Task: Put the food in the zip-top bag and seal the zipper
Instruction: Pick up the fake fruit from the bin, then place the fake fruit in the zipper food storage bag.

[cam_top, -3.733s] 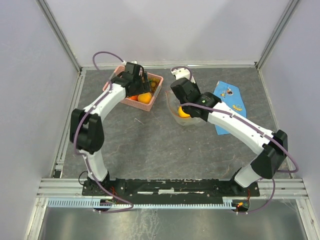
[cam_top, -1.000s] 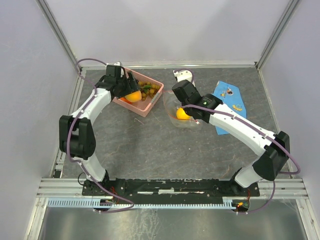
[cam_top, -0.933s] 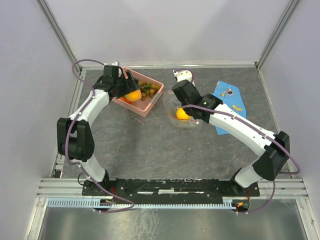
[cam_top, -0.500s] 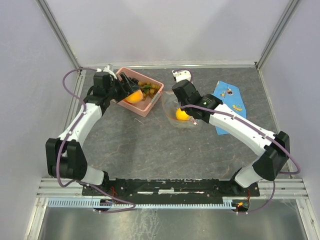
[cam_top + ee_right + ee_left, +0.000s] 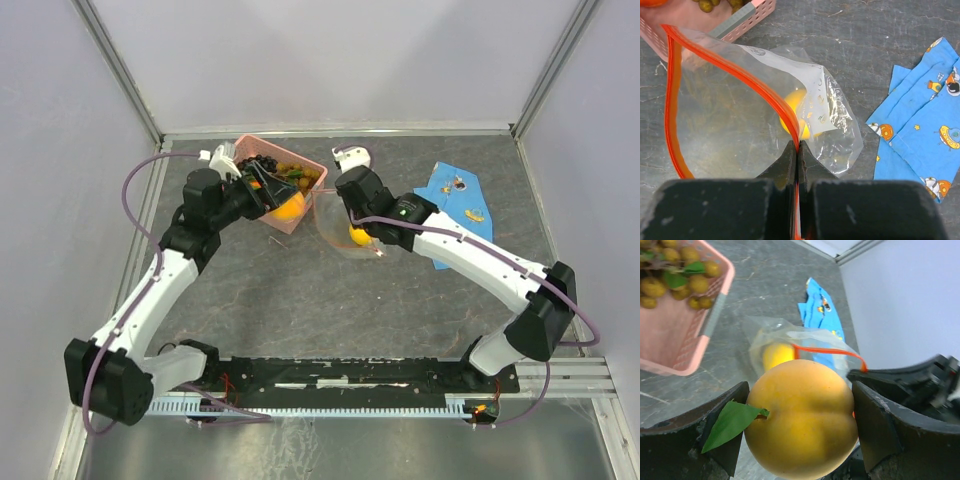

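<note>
Loading step in hand: your left jaws grasp an orange fruit (image 5: pixel 802 417) near the counter's far edge, right jaws clenched on the zipper (image 5: pixel 735 70) hold the zip-top bag (image 5: pixel 740 115) open beside it, lemon (image 5: pixel 790 102) inside; next, carry the fruit over that mouth and release.

only a corner of pink basket (image 5: pixel 760 7) at right wrist view's top edge; lemon (image 5: pixel 792 100) half behind zipper (image 5: pixel 715 59)
</note>
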`<state>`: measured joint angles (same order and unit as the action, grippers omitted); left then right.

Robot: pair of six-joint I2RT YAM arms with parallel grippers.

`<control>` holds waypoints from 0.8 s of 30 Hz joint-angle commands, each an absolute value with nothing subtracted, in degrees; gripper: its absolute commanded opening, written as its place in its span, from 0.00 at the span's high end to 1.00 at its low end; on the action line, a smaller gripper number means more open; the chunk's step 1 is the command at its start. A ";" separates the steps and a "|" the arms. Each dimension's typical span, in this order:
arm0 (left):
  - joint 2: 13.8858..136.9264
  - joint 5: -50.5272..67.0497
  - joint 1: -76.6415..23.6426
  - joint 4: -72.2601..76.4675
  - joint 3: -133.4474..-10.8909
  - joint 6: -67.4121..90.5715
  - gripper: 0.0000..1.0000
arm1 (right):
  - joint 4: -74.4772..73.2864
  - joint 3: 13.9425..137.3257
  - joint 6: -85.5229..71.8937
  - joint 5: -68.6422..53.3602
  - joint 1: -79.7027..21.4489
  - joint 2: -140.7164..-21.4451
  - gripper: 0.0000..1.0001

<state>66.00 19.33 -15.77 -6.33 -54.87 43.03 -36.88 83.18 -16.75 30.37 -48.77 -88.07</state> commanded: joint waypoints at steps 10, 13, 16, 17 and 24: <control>57.63 9.97 -27.40 7.78 -47.47 40.61 0.42 | -35.51 87.45 -21.09 26.42 -50.44 -86.48 0.98; 57.83 8.18 -29.46 9.06 -47.01 39.99 0.42 | -35.44 87.41 -22.36 24.61 -50.49 -86.05 0.98; 57.34 6.30 -31.23 9.13 -47.53 38.65 0.43 | -35.39 87.11 -23.38 23.29 -50.62 -86.09 0.98; 56.98 5.74 -31.73 9.21 -47.74 38.05 0.43 | -35.34 87.04 -23.77 23.12 -50.74 -86.11 0.98; 56.24 3.51 -33.58 8.63 -47.10 35.60 0.42 | -34.37 85.78 -25.74 22.30 -50.80 -85.60 0.98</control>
<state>57.43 6.07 -32.82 4.95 -46.78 39.33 -36.91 85.03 -23.59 23.00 -50.52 -88.16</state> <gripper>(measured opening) 0.847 0.023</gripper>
